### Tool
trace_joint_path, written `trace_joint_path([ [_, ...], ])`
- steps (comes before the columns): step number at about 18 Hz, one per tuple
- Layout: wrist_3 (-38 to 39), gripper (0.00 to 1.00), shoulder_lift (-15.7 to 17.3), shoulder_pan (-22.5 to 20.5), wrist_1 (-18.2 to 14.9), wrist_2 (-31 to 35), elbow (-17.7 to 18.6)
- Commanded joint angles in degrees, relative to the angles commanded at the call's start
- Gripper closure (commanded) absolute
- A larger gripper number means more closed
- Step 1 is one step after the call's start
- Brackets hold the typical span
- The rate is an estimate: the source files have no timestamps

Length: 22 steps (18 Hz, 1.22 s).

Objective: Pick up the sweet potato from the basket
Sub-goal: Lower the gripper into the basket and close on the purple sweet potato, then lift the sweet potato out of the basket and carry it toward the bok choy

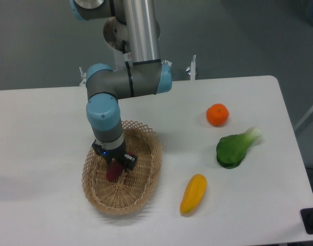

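Wicker basket (pixel 146 177) near-left on white bench (pixel 43 128), holding sweet potato (pixel 113 172) inside, left of centre. Pincer (pixel 116 164) down in basket right over tuber's top end, probably to grip it; jaw state hard to tell, fingers masked by wrist. Right side: orange fruit (pixel 217 115), leafy green (pixel 235 147), yellow vegetable (pixel 193 193), well apart from basket. Grey floor beyond.

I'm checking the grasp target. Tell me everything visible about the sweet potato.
The sweet potato is a small, dark reddish-purple tuber with matte skin, lying inside the basket, left of its middle. Only its lower end shows; the gripper sits directly over the rest, jaws down around it. Whether they have closed on it cannot be told. It rests on the woven floor.
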State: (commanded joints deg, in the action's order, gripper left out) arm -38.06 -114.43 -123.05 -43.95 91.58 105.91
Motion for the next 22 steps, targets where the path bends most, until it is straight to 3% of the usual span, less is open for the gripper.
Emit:
trace_joint_path([
  [3, -0.35, 0.76, 0.17, 0.0, 0.0, 0.27, -0.09],
  [12, -4.39, 0.78, 2.46, -0.61, -0.17, 0.09, -0.96],
  [19, -9.22, 0.78, 4.22, -7.28, -1.58, -0.17, -8.25],
  [22, -13.25, 0.78, 4.31, -11.32, -7.01, -0.26, -13.17],
])
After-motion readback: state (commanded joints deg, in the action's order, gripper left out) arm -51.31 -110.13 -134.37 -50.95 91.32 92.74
